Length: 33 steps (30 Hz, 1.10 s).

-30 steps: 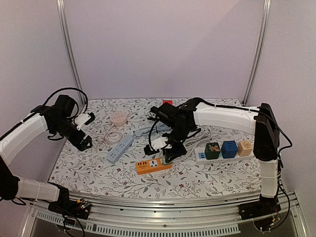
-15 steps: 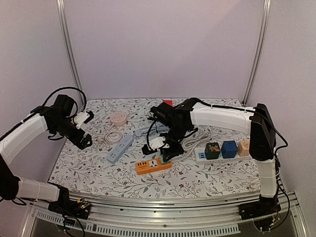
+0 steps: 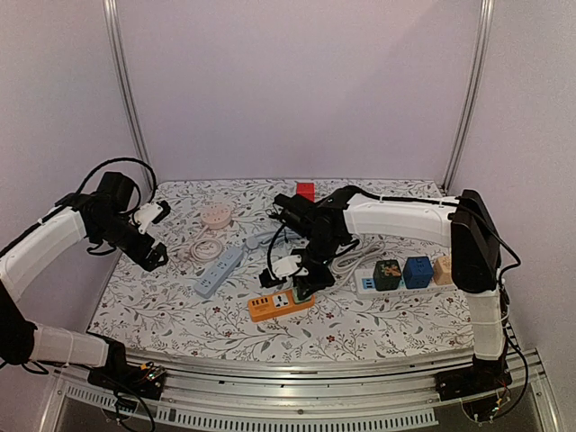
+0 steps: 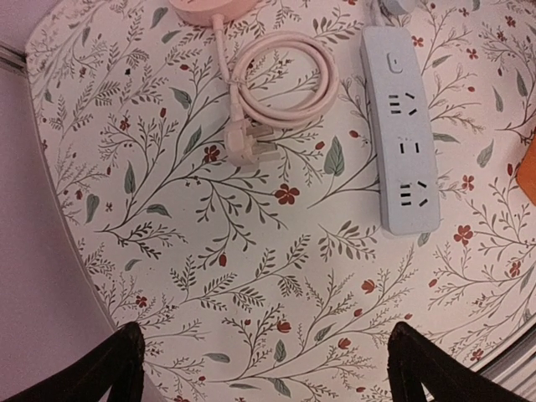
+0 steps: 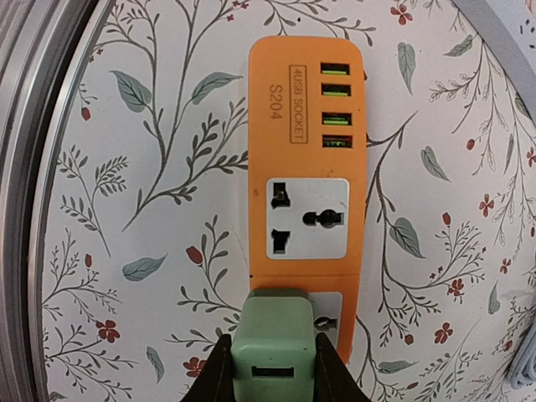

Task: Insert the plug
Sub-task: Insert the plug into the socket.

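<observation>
My right gripper (image 5: 270,368) is shut on a green cube plug (image 5: 273,342) with a USB slot on its top. The plug sits over the near white socket of the orange power strip (image 5: 306,151), partly covering it. In the top view the right gripper (image 3: 304,281) is down at the right end of the orange strip (image 3: 280,306). My left gripper (image 4: 268,368) is open and empty, high above the tablecloth at the left; it also shows in the top view (image 3: 155,241).
A blue-grey power strip (image 4: 400,138) and a pink coiled cord with its plug (image 4: 251,149) lie left of centre. A white strip holding green, blue and tan cube adapters (image 3: 405,273) lies at the right. A red object (image 3: 305,191) is at the back.
My right gripper has moved a little left and down with the green plug, closer onto the orange strip. The left arm has not moved.
</observation>
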Motion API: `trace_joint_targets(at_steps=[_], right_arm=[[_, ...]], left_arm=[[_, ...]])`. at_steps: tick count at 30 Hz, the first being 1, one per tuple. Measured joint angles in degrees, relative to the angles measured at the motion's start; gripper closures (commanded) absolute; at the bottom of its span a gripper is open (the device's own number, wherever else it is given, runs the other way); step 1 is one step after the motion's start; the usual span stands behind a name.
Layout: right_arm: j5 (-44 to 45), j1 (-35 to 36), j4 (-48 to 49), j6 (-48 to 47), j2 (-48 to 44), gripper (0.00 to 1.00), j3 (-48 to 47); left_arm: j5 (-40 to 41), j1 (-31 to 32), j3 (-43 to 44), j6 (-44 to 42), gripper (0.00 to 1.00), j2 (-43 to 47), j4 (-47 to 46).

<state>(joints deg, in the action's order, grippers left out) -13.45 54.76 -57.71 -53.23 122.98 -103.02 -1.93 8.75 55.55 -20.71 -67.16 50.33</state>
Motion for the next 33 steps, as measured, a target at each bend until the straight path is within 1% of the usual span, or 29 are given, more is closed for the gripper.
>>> trace_joint_targets(at_steps=[5, 16, 18, 25, 26, 28, 29, 30, 31, 33], right_arm=[[0.26, -0.04, 1.6, 0.39, -0.15, 1.0, 1.36], [1.92, 0.31, 6.4, 1.75, -2.54, 1.0, 7.43], [2.91, 0.48, 5.66, 1.84, -2.27, 1.0, 6.86], [4.94, 0.87, -1.27, 1.77, 1.9, 1.0, -0.02], [5.18, 1.01, -1.92, 1.81, 2.29, 0.97, -0.74], [5.42, 1.07, -2.99, 2.03, 2.93, 0.8, -1.99], [5.4, 1.07, -3.26, 2.27, 3.1, 0.7, -2.34], [5.38, 1.07, -3.32, 2.64, 3.13, 0.63, -2.45], [5.38, 1.07, -3.28, 3.06, 2.99, 0.59, -2.43], [7.23, 1.11, -2.38, 3.5, 3.19, 0.54, -1.4]], left_arm=[[0.0, -0.07, 0.0, 0.0, 0.01, 0.0, 0.0], [-0.02, -0.2, 0.0, 0.0, 0.01, -0.02, -0.04], [-0.04, -0.2, 0.0, 0.0, 0.01, -0.11, -0.04], [-0.22, -0.24, 0.0, 0.0, 0.0, -0.74, -0.04], [-0.24, -0.26, 0.0, 0.0, 0.0, -0.74, -0.04], [-0.26, -0.28, 0.0, 0.0, 0.0, -0.74, -0.04], [-0.31, -0.31, 0.0, 0.0, 0.0, -0.76, -0.02], [-0.35, -0.31, 0.0, 0.0, 0.01, -0.76, -0.02], [-0.42, -0.31, 0.0, 0.0, 0.0, -0.76, -0.02], [-0.5, -0.31, 0.02, -0.02, 0.01, -0.87, 0.0]])
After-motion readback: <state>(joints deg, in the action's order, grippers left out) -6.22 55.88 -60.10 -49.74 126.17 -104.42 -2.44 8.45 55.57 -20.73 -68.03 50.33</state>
